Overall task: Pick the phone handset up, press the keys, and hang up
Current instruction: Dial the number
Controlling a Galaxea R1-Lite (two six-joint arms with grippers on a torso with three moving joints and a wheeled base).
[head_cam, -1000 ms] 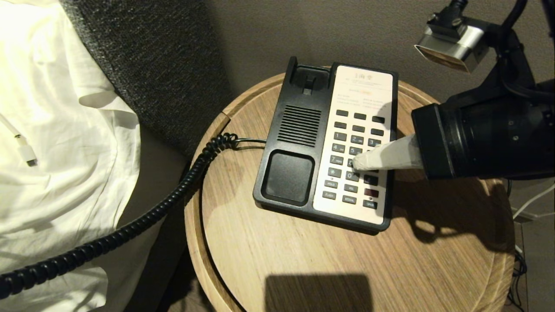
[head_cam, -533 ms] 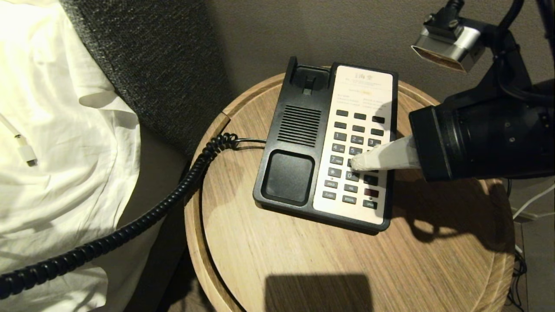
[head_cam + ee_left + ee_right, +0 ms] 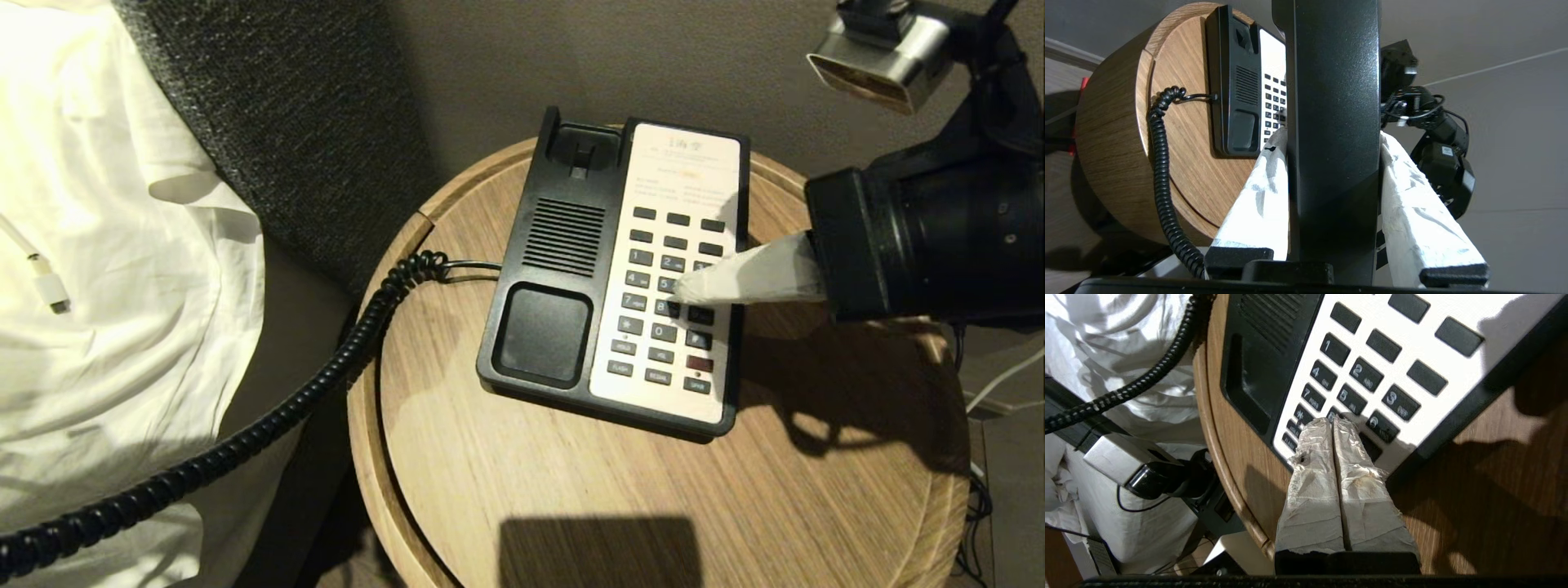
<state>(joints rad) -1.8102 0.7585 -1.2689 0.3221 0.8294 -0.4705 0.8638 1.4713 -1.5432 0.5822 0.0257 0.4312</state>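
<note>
The black phone handset is held level between the white-wrapped fingers of my left gripper, which is shut on it, off to the side of the table and outside the head view. Its coiled cord runs from the phone base off the table's left edge. The keys sit in rows on the cream faceplate. My right gripper is shut, its two fingers pressed together, with the tips just above the middle of the keypad beside the 8 key.
The phone sits on a round wooden table with a raised rim. A bed with white sheets and a white charging cable lies to the left, a dark upholstered panel behind it. Cables hang at the table's right edge.
My right gripper has drawn back and up from the 8 key toward the right, and that key now shows. The handset in the left gripper has kept still.
</note>
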